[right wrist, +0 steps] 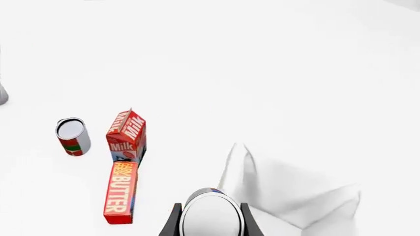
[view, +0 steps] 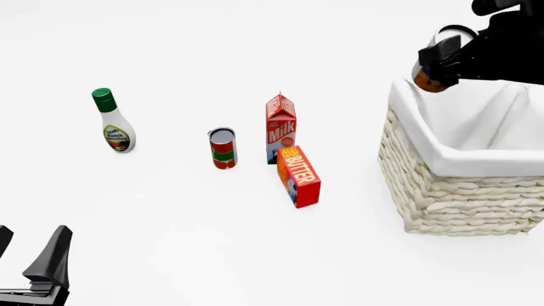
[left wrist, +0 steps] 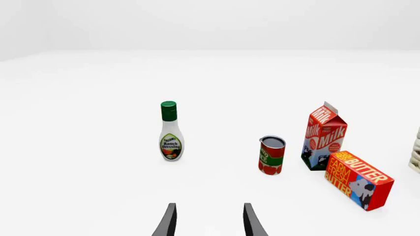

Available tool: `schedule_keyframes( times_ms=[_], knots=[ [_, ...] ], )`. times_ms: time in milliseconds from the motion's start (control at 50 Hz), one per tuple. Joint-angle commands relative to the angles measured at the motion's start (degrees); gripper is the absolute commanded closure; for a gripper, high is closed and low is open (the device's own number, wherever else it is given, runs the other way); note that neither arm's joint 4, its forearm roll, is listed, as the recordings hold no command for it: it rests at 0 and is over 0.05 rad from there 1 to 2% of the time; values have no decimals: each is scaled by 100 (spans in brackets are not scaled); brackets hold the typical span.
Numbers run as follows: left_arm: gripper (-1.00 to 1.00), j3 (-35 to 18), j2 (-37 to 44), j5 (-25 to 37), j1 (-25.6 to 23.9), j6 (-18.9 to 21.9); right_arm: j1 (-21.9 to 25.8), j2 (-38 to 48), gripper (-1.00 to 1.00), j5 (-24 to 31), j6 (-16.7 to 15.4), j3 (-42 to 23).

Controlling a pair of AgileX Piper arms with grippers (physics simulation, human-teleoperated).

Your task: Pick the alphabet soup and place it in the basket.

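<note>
The right end effector (right wrist: 208,221) is clamped on the alphabet soup (view: 431,70), holding it tilted in the air over the far left rim of the basket (view: 459,191). The can shows a silver-white top and an orange-brown band. The left end effector (left wrist: 207,221) hangs with fingers spread and nothing between them, low over the near left worktop (view: 170,210).

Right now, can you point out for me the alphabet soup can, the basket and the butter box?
alphabet soup can (right wrist: 211,216), right wrist view, on its silver-white top.
basket (view: 450,204), front view, on its woven front wall.
butter box (view: 300,173), front view, on its red lettered face.
</note>
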Motion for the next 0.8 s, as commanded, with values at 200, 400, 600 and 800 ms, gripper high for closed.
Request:
schedule_keyframes(
  times_ms=[200, 400, 600, 800],
  knots=[
    [-100, 0, 0, 0, 0, 0, -1148, -89, 100, -565, 85, 552],
    [-100, 0, 0, 0, 0, 0, -1429, -5, 100, -689, 147, 661],
    [-100, 0, 0, 0, 0, 0, -1549, 155, 100, -679, 173, 551],
    [-100, 0, 0, 0, 0, 0, -1572, 257, 100, -888, 141, 726]
  ],
)
